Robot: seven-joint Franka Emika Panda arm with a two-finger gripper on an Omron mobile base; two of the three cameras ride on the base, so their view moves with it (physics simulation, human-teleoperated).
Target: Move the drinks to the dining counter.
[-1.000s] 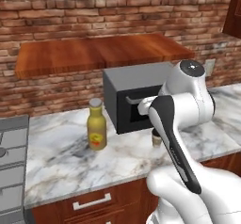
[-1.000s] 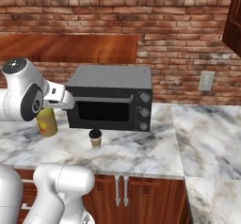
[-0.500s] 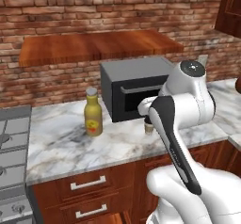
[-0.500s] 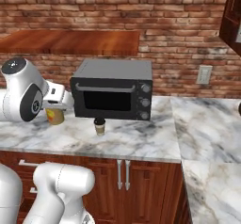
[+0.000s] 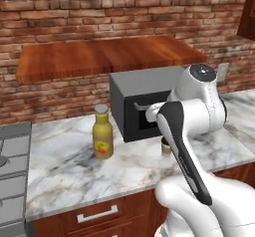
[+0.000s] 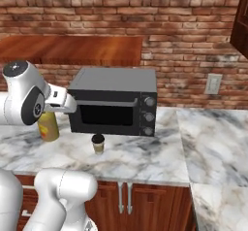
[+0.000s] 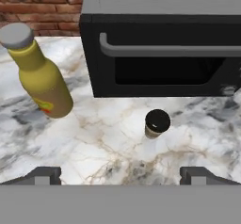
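A yellow bottle [image 5: 102, 137] with a grey cap is seen upright on the marble worktop [image 5: 64, 167], left of a dark microwave [image 5: 142, 101]. A small paper cup [image 5: 166, 146] with a black lid stands just before the microwave, partly covered by the white arm [image 5: 191, 131]. The fingers are hidden behind the arm. A stove edge [image 5: 12, 176] lies at far left.
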